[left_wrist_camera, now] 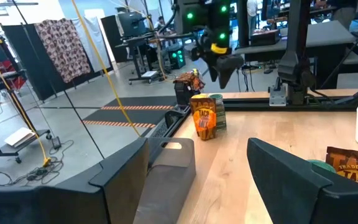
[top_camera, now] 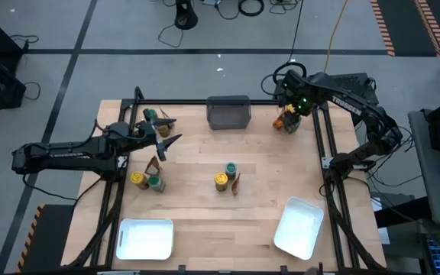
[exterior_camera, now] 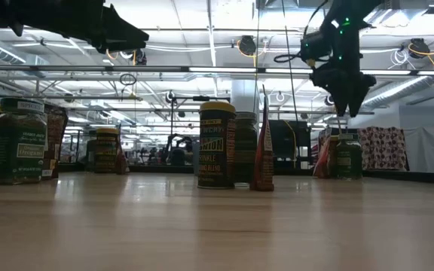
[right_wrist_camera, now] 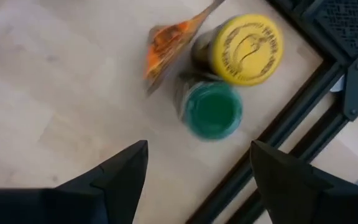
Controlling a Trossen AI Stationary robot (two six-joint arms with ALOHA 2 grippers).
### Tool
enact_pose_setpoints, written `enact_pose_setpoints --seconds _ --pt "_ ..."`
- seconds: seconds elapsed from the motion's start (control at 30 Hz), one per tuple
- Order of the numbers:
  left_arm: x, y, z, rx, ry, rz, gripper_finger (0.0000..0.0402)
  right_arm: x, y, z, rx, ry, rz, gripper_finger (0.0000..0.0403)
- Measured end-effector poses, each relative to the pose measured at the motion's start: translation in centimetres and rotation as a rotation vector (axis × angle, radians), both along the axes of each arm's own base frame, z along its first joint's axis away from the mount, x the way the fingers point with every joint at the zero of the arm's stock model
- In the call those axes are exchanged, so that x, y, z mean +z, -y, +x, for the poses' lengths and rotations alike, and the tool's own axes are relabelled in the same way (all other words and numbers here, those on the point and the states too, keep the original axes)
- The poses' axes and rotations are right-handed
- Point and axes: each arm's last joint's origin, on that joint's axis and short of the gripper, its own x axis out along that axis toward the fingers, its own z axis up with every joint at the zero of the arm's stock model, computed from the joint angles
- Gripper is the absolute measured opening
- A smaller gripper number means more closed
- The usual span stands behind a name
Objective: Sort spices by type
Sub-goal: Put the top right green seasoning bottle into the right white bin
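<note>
The right gripper (right_wrist_camera: 197, 180) hangs open and empty above a yellow-lidded jar (right_wrist_camera: 246, 48), a green-lidded jar (right_wrist_camera: 211, 111) and an orange packet (right_wrist_camera: 168, 41) at the table's far right corner; the jars look rigid, smooth, best pinched across the lid.

We are seeing the spices standing in four small groups on the worktop. At the far right corner a yellow-lidded jar (right_wrist_camera: 246, 48), a green-lidded jar (right_wrist_camera: 211, 111) and an orange packet (right_wrist_camera: 169, 38) are standing close together. In the middle, a green-lidded jar (top_camera: 231, 168), a yellow-lidded one (top_camera: 221, 181) and an upright packet (top_camera: 236, 183) are staying near each other. On the left, two jars (top_camera: 147, 182) and a packet (top_camera: 153, 165) are grouping, with more spices (top_camera: 156, 118) farther back.
</note>
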Motion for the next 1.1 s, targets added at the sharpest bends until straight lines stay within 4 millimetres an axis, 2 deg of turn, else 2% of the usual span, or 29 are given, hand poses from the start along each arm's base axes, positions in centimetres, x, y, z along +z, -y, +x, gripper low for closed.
enact_pose_setpoints --seconds 0.2,0.4,0.67,1.1 --pt "0.0 0.0 0.0 0.0 0.0 0.0 0.0277 -1.7 0.1 -0.8 -0.006 -0.035 0.041 0.0311" --pt "0.0 0.0 0.0 0.0 -0.001 0.003 0.0277 -3.0 0.2 -0.8 0.043 -0.033 0.03 0.0344" --pt "0.0 0.0 0.0 0.0 -0.002 0.005 0.0277 -4.8 0.3 -0.7 0.09 -0.019 -0.003 0.0347" --pt "0.0 0.0 0.0 0.0 -0.002 0.004 0.0277 -4.9 0.8 -0.7 0.071 -0.009 -0.052 0.0336"
